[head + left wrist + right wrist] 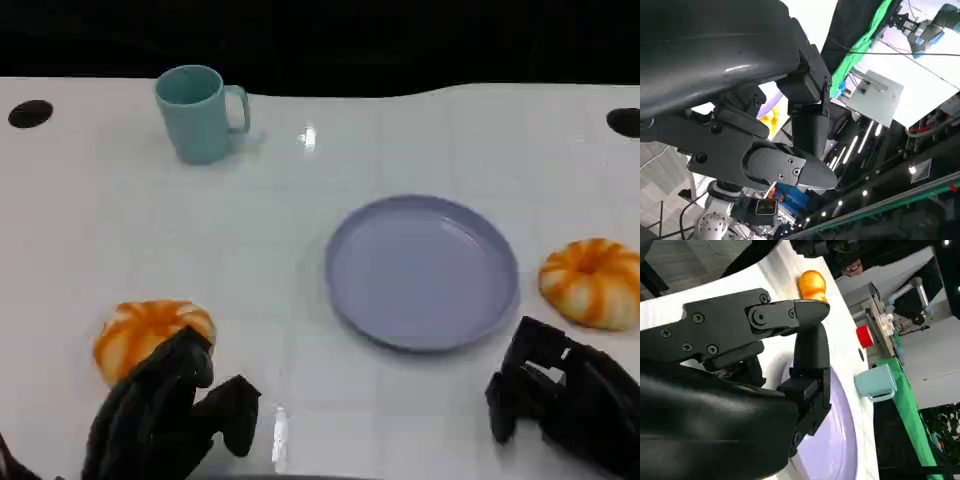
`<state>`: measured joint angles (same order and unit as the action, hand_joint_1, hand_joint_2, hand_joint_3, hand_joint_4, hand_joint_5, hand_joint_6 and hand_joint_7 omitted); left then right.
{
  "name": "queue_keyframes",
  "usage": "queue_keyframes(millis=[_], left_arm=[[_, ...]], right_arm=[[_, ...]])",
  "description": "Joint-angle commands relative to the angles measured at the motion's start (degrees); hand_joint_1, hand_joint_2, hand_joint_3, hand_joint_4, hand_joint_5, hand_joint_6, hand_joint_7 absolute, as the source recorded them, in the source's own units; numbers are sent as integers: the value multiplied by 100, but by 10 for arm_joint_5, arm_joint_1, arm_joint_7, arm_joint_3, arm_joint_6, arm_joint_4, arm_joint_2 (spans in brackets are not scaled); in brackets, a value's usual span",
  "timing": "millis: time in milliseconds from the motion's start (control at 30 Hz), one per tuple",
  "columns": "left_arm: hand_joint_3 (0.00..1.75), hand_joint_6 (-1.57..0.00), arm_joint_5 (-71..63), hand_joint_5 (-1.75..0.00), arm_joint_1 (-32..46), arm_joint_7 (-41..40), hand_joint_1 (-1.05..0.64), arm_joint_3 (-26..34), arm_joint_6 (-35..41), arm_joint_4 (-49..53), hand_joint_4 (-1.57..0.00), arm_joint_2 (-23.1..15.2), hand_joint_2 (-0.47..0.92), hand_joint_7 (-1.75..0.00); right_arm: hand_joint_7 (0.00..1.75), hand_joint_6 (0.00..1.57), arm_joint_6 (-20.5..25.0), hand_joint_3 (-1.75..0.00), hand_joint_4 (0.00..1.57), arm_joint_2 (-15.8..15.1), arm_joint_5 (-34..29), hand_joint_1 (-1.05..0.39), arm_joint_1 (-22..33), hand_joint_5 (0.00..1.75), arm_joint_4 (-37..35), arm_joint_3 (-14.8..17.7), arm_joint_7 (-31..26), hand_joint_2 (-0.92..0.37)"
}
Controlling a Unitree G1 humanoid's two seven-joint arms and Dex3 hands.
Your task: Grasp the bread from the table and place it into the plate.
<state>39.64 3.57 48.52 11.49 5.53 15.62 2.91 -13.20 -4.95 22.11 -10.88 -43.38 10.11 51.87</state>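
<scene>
Bread (152, 334) near left, untouched | left hand (165, 415) beside it, fingers nearly closed, empty | right hand (568, 400) empty, fingers apart | risk: nudging bread away from plate (345, 295)

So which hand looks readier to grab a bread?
Probably the left hand, though its fingers are still well above the bread near it. The right hand sits short of the other bread.
</scene>
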Motion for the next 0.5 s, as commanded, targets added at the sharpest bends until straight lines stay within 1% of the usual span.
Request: queue_keyframes(millis=[33,500], left_arm=[[12,-79,-10,-175,-5,2,-74,1,-1,4,-89,-10,92,-137],[12,-80,-22,-175,-12,7,-75,3,-7,20,-88,-11,92,-138]], right_arm=[[157,62,-2,-24,73,-9,-5,-60,-1,175,-6,0,0,-92],[154,65,3,-23,74,-9,-4,-60,-2,173,-6,1,-1,-92]])
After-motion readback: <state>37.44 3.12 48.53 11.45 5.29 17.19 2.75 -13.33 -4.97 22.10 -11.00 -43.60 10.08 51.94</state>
